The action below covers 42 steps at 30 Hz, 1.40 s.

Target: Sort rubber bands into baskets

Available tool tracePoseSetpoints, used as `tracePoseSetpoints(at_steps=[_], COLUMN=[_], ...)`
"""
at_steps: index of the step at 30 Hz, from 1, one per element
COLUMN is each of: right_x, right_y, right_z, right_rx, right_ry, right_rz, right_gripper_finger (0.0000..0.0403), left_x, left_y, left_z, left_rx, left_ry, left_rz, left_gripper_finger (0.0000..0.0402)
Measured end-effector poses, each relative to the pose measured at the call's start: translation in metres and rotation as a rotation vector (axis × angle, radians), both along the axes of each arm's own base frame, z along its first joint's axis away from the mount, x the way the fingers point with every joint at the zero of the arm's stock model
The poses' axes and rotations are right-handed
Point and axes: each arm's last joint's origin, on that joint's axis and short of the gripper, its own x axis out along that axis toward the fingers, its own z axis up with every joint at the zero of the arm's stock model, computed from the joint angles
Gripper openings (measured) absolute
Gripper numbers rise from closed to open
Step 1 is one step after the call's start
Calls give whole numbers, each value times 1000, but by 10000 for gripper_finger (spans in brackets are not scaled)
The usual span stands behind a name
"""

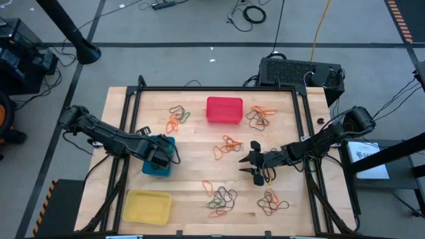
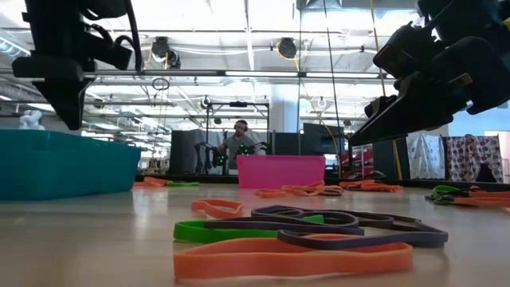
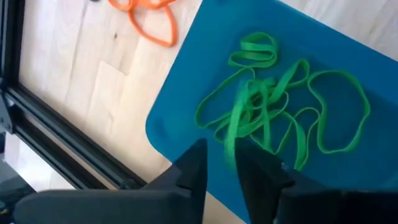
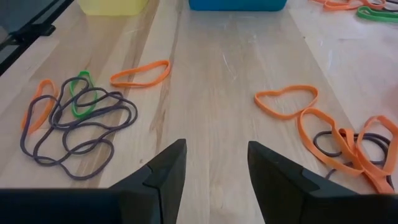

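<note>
Over the blue basket [image 3: 186,106] my left claw [image 3: 219,165], slightly apart, drops a green band [image 3: 239,121]; many bands [image 1: 222,197] remain on the desk [image 1: 192,166].

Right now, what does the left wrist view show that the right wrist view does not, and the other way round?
Only the left wrist view looks down into the blue basket, with green rubber bands lying in it, one between the left gripper fingers, which stand slightly apart.

Only the right wrist view shows the yellow basket, a dark tangle of bands with one green loop in it, and the open, empty right gripper over bare wood.

Both show the blue basket, the wooden table and loose orange bands.
</note>
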Motion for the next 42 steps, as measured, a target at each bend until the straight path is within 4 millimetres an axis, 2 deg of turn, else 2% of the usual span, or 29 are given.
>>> tracePoseSetpoints(at_steps=[7,10,12,16,20,25,29,33,42], right_x=[0,0,1,1,1,1,1,1,1], right_y=[0,0,0,0,0,0,0,0,0], right_z=[0,0,1,2,2,2,2,2,2], right_rx=[-18,-28,-42,-60,-61,-60,-69,-82,-100], right_ry=[-2,-7,-15,-28,-32,-30,-31,-30,-30], right_rz=[10,17,25,37,38,38,42,50,59], right_gripper_finger=[165,165,165,165,165,165,165,165,165], left_x=[2,10,20,48,67,70,72,76,82], left_y=[4,13,25,56,102,160,189,202,210], left_z=[1,1,1,2,1,-19,-40,-55,-84], left_rx=[71,136,120,66,20,-74,-125,-138,-160], left_ry=[-21,-75,-132,-284,-407,-447,-460,-464,-405], left_rz=[-29,-30,-19,-63,-51,90,144,165,166], left_gripper_finger=[121,123,123,123,123,122,122,122,122])
